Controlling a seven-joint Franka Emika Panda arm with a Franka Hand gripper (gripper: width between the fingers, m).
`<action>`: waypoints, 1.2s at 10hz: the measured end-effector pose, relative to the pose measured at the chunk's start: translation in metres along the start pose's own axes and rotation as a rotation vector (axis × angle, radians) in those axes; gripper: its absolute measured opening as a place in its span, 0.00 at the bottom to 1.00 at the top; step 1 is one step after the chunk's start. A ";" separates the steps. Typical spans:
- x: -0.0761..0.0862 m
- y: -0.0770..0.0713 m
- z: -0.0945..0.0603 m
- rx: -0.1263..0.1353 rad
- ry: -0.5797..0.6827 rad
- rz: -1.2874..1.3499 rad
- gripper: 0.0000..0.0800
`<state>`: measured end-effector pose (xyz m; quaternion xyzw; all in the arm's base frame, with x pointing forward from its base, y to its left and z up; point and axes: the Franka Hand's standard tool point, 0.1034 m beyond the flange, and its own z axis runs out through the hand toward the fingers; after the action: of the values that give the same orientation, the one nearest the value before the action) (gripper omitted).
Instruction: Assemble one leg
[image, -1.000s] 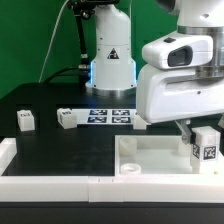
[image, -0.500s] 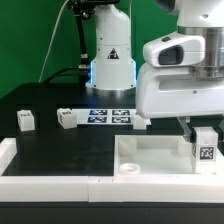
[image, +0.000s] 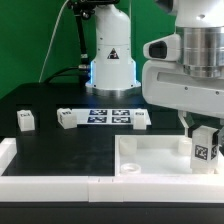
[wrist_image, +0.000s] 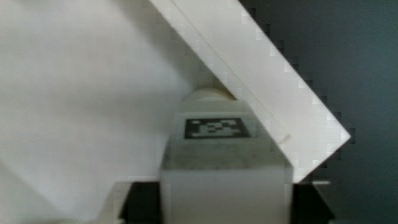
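Exterior view: my end effector (image: 205, 138) is clamped on the leg (image: 206, 148), upright over the white tray piece (image: 150, 157); three more legs (image: 65, 118) sit on the surface (image: 60, 150).

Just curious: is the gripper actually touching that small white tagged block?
Touching: in the wrist view the gripper clamps the small white tagged block on both sides.

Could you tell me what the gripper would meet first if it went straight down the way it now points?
Probably the large white tray-like piece below: the gripper holds the leg just above it, though depth is unclear.
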<state>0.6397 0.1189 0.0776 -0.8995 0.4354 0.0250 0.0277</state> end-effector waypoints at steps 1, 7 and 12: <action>-0.001 0.000 0.000 0.000 0.001 0.119 0.36; -0.001 -0.001 0.000 0.001 0.000 0.236 0.67; -0.003 -0.002 0.001 -0.009 0.007 -0.296 0.81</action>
<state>0.6392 0.1224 0.0767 -0.9540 0.2980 0.0192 0.0256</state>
